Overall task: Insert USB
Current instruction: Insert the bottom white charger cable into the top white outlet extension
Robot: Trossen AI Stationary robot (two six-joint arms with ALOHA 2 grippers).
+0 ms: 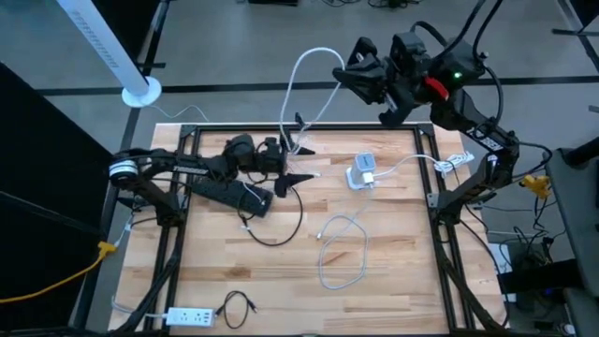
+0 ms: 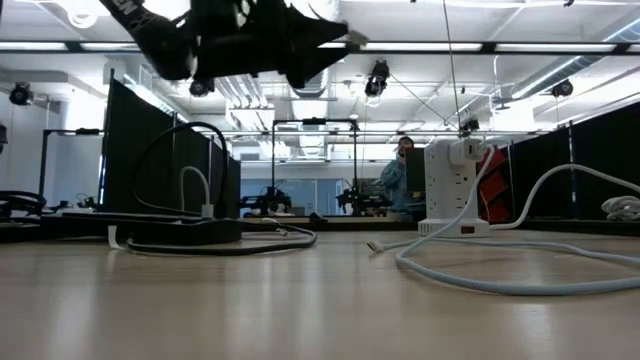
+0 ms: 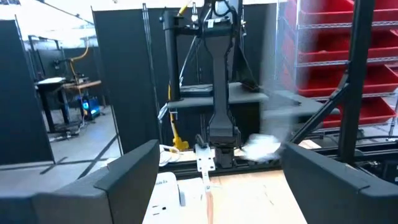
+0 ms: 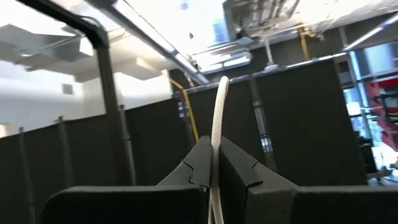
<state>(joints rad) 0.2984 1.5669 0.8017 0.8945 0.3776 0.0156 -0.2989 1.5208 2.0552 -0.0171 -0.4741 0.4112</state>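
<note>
A white USB cable (image 1: 304,65) hangs in a tall loop from my right gripper (image 1: 348,80), which is shut on it high above the table's far edge. The cable's plug end (image 3: 204,163) dangles near my left gripper (image 1: 295,178). That gripper stands open above the table's middle, pointing toward the right edge, with the cable's end hanging loose between its fingers. A white charger block (image 1: 363,171) stands on the wood, right of my left gripper. The low view shows it upright (image 2: 455,185). My right gripper pinches the white braided cable (image 4: 216,146) between its two fingers, somewhere along its length. The cable runs along the fingers and rises past their tips. It is lifted clear and droops slack toward the table's middle.
A black power strip (image 1: 229,194) with a black cord lies under my left arm. A second white cable (image 1: 342,253) loops loosely over the table's middle. A small white power strip (image 1: 187,316) lies at the near left corner. Black frame rails (image 1: 435,187) border the table.
</note>
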